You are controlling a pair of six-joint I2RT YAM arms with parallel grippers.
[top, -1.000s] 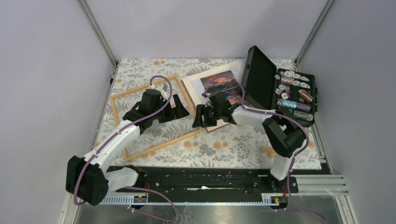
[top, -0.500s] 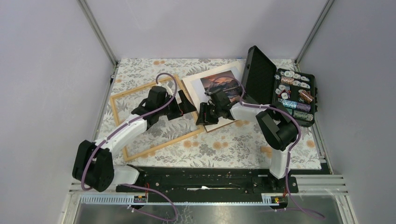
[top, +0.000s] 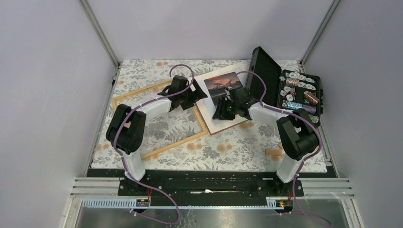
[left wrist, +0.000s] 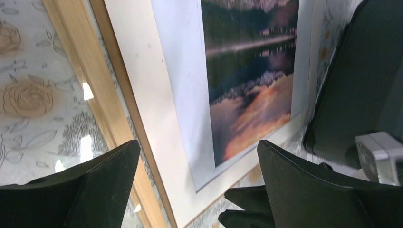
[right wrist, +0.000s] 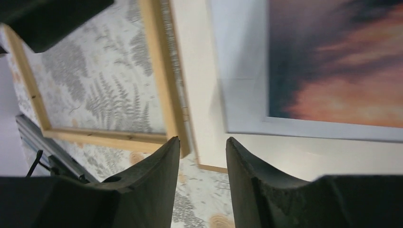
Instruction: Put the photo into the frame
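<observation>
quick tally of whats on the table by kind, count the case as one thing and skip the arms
wood picture frame: 1
sunset photo: 1
cream mat: 1
black hard case: 1
small wood block: 1
total: 5
Anything lying under the mat is hidden.

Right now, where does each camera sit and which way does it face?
Top external: above and behind the arms, looking down at the table; both arms show, the photo beside the frame.
Left wrist: on the left gripper, looking down past its spread fingers.
Right wrist: on the right gripper, looking down between its fingers.
Shared: both wrist views show the photo and a frame rail.
</observation>
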